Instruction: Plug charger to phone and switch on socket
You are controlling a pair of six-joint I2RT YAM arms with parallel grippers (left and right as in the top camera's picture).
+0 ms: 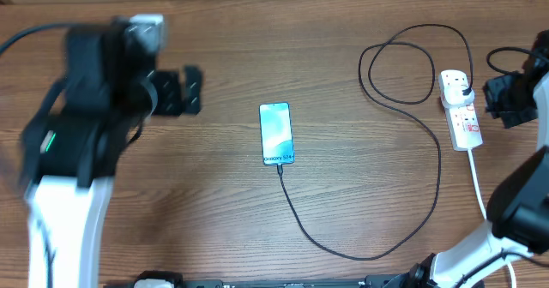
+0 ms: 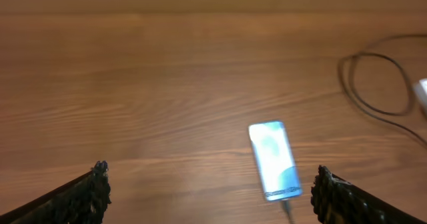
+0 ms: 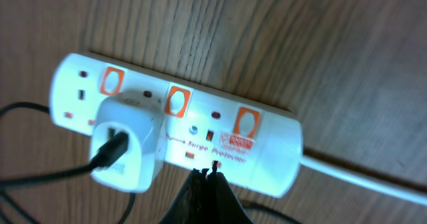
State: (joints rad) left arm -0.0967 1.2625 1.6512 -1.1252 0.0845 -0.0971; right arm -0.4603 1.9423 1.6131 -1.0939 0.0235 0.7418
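Note:
The phone (image 1: 276, 134) lies mid-table with its light blue screen lit; it also shows in the left wrist view (image 2: 274, 160). The black charger cable (image 1: 343, 245) runs from the phone's near end, loops round, and reaches a white adapter (image 3: 127, 141) plugged into the white socket strip (image 1: 461, 110), which has orange-red switches (image 3: 177, 101). My left gripper (image 1: 187, 91) is open and empty, held high to the left of the phone (image 2: 212, 187). My right gripper (image 3: 208, 174) is shut, its tips in the air above the near edge of the strip (image 3: 267, 141). In the overhead view it (image 1: 506, 95) sits just right of the strip.
The strip's white cord (image 1: 477, 178) runs toward the front edge at the right. The cable's loop (image 1: 403, 65) lies on the wood left of the strip. Bare wooden tabletop (image 1: 206, 211) surrounds the phone.

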